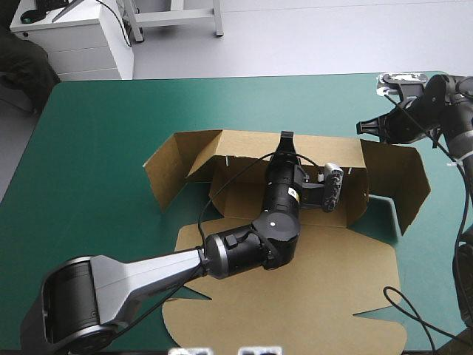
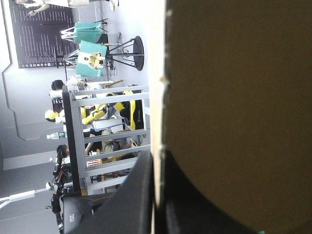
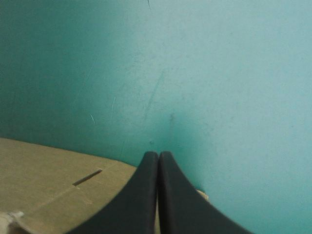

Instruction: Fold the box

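Note:
The brown box [image 1: 295, 296] lies mid-table with its walls raised and its lid flat toward the near edge. My left gripper [image 1: 285, 139] reaches across the tray to the back wall [image 1: 244, 144]. In the left wrist view the left gripper [image 2: 157, 153] is all but shut, with the edge of the brown board [image 2: 234, 97] between its fingers. My right gripper [image 1: 363, 127] hovers at the back wall's right end. In the right wrist view the right gripper [image 3: 158, 153] is shut in one arch over the teal-green cover [image 3: 219, 73], with board [image 3: 44, 180] just under and beside it.
A raised side flap [image 1: 410, 185] juts out at the box's right, close to the right arm. Another flap [image 1: 166, 174] stands at the box's left. Bare teal-green cover [image 1: 89, 148] stretches to the left. A white cabinet [image 1: 74, 37] stands beyond the far left corner.

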Robot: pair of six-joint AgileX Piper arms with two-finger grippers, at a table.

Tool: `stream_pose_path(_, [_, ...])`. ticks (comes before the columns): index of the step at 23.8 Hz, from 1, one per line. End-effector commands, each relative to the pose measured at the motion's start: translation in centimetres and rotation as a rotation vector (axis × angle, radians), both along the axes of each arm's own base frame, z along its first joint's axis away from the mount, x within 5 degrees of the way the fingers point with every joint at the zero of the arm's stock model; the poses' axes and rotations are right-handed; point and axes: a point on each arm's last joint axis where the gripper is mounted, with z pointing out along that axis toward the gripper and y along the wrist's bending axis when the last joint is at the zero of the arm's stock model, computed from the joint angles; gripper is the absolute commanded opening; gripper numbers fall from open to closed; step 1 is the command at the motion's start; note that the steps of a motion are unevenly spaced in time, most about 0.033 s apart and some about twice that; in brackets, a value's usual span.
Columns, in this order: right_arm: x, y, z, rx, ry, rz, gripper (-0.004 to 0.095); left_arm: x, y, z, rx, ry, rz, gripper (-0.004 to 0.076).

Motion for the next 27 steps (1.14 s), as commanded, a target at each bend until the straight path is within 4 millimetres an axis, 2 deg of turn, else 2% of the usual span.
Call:
stream_pose_path(1, [-1.3,0.2,2.0,0.001,-0.036,0.028,-0.0019,-0.6,1.4,3.9,-0.075,-0.071,0.015,-0.0008])
stream_pose_path(4, [-2.0,0.5,1.8,0.010,0.026,0.078,-0.0019,-0.6,1.4,3.8,-0.076,-0.067,0.019,-0.0008])
stream_pose_path(9, [-3.8,1.3,3.4,0.084,-0.020,0.119,-0.0019,-0.6,1.4,3.8,-0.075,-0.067,0.023,-0.0008])
stream_pose_path(10, [-4.1,1.3,3.1,0.083,-0.010,0.122,-0.0020,-0.5,1.5,3.8,-0.074,-0.067,0.024,-0.0008])
stream_pose_path(13, [-6.0,1.5,0.1,0.103,-0.009,0.114,-0.0020,-0.5,1.5,3.8,-0.074,-0.067,0.024,-0.0008])
stream_pose_path(20, [-9.5,1.9,-2.0,0.152,-0.128,0.087,-0.0019,-0.8,1.1,3.2,-0.121,0.021,-0.002,-0.0008])
stream_pose_path(27, [-12.3,2.0,-3.0,0.174,-0.249,0.069,-0.0019,-0.8,0.9,3.1,-0.125,0.027,-0.016,-0.0008])
